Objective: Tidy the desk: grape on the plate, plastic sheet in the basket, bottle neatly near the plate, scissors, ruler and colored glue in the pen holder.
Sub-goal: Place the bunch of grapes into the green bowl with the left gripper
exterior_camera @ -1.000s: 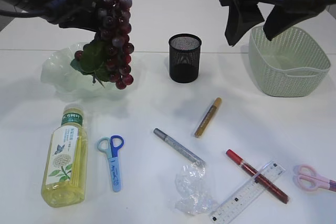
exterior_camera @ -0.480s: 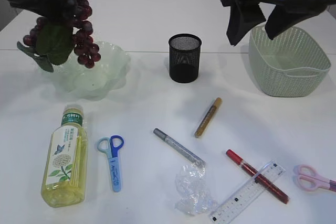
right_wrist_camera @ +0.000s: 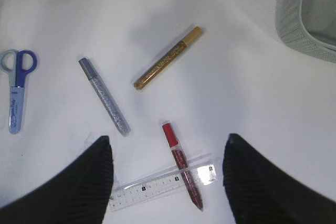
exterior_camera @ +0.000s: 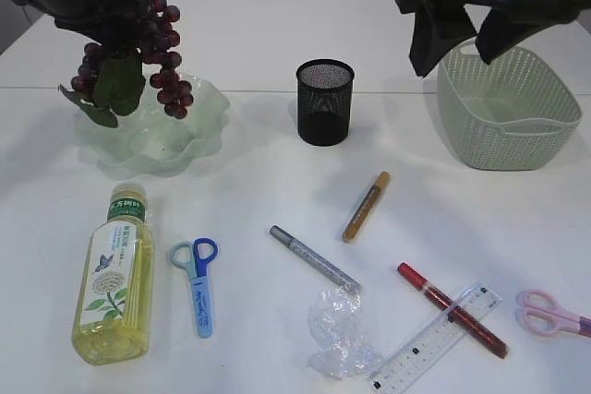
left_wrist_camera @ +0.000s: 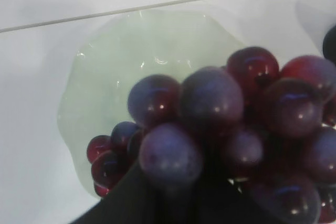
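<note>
Tidying had barely begun when you stopped here: left gripper [exterior_camera: 103,8] was clamped on the grape [exterior_camera: 138,48], hanging over the plate [exterior_camera: 199,131], not set down. Right gripper [right_wrist_camera: 168,182] was open, holding nothing. Bottle [exterior_camera: 113,276], plastic sheet [exterior_camera: 340,332], ruler [exterior_camera: 436,338], scissors and glue were untouched on the desk. Versus a second earlier, the bunch had swung left over the plate.

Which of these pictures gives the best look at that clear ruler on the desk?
The right wrist view: the ruler lies whole between the gripper's open fingers, its markings visible, with the red glue pen lying across it. The exterior view shows the ruler smaller, near the bottom edge. The left wrist view shows none of it.
</note>
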Controlling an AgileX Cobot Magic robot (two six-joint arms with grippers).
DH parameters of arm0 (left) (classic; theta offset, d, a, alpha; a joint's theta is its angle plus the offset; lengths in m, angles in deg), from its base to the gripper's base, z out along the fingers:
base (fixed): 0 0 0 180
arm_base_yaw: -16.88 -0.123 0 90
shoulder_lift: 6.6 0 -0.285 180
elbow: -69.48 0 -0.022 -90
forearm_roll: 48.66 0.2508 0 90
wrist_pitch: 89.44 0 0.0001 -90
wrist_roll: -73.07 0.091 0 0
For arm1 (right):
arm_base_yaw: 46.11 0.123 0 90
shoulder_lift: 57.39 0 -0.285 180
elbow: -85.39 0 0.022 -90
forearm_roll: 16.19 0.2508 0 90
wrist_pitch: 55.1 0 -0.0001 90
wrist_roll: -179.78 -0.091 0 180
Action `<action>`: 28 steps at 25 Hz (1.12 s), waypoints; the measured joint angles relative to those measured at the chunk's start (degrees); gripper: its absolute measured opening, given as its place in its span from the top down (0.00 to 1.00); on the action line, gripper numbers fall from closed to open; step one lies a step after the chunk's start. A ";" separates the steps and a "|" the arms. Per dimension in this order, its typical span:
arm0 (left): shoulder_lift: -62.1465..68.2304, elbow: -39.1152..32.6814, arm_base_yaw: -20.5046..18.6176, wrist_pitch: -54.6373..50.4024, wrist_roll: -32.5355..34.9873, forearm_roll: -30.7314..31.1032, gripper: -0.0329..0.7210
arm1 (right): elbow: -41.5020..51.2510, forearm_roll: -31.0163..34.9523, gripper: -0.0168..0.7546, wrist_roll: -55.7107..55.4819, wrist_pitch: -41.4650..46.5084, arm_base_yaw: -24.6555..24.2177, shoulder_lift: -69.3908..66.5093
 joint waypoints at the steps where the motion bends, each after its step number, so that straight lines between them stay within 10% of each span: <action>1: 1.04 1.13 0.00 0.03 -0.14 0.21 0.87 | 0.00 0.00 0.32 0.00 0.00 0.00 0.00; 28: 13.10 8.71 -1.83 0.28 -3.38 2.78 0.87 | 0.00 -0.90 0.32 -0.04 0.00 0.00 0.00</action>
